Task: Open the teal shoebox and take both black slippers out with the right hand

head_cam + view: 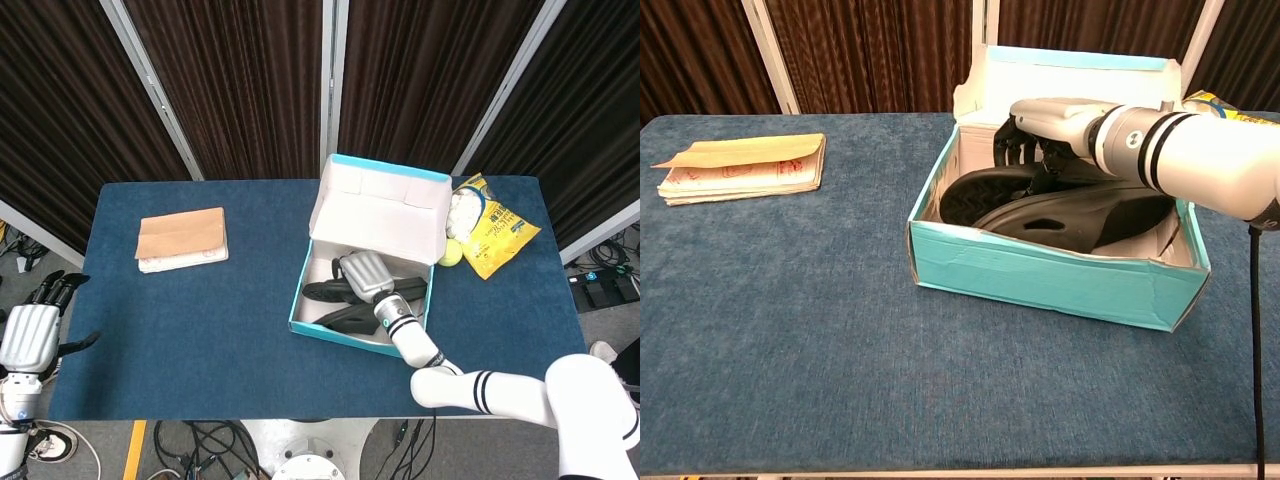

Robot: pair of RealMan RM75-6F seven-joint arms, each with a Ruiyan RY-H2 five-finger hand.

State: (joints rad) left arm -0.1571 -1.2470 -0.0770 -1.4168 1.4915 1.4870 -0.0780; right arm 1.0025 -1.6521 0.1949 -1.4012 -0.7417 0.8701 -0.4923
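Observation:
The teal shoebox (299, 302) (1040, 280) stands open at mid-table, its white-lined lid (380, 205) (1070, 75) tilted up at the back. Two black slippers lie inside it: one toward the back left (322, 291) (975, 190), the other in front (350, 318) (1080, 215). My right hand (365, 272) (1045, 125) reaches down into the box, its fingers curled over the far edge of the rear slipper and its thumb against it. My left hand (30, 335) hangs off the table's left edge, fingers apart and holding nothing.
A brown-covered notebook (182, 238) (740, 160) lies at the left of the blue table. A yellow snack bag (488, 225) (1210, 100) and a yellow-green ball (452, 252) sit just right of the box.

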